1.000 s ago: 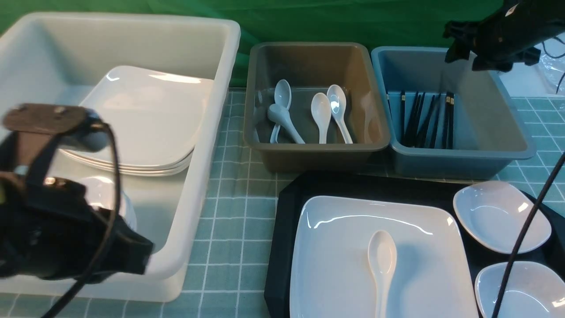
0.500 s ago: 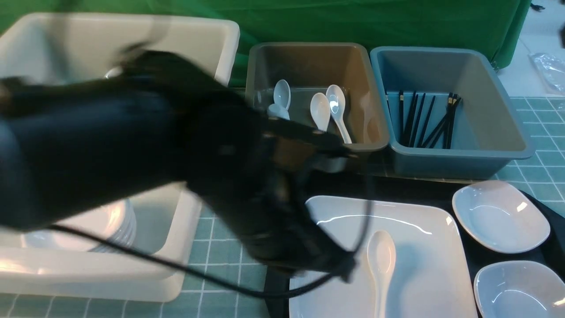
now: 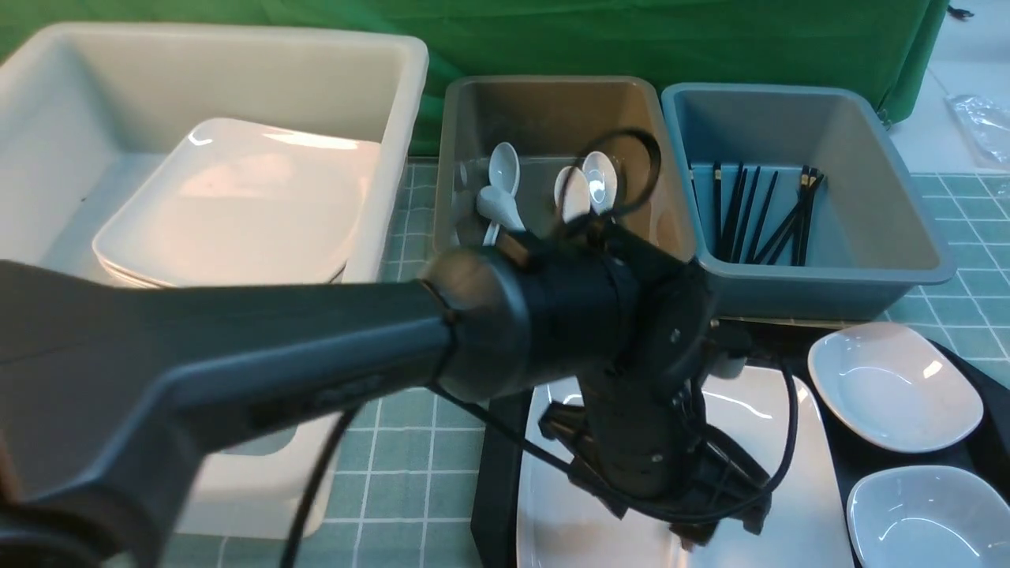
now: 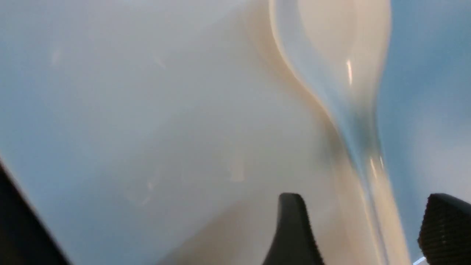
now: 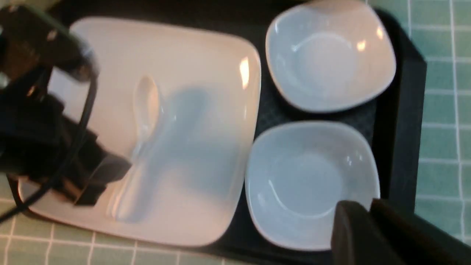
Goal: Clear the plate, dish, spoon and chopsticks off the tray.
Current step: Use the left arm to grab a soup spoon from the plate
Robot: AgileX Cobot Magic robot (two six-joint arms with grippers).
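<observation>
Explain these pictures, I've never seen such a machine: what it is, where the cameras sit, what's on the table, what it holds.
It is a two-armed robot. One picture looks forward from between the arms; the others come from wrist cameras. A black tray carries a white plate with a spoon on it and two small dishes. Behind, a white bin holds plates, a grey bin spoons, a blue bin chopsticks. The left gripper is open astride the spoon's handle, holding nothing yet.

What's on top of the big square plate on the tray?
One white spoon lies on the plate, its handle between the open fingers of the left hand. The left arm hides the spoon in the front view and covers part of the plate in both views.
</observation>
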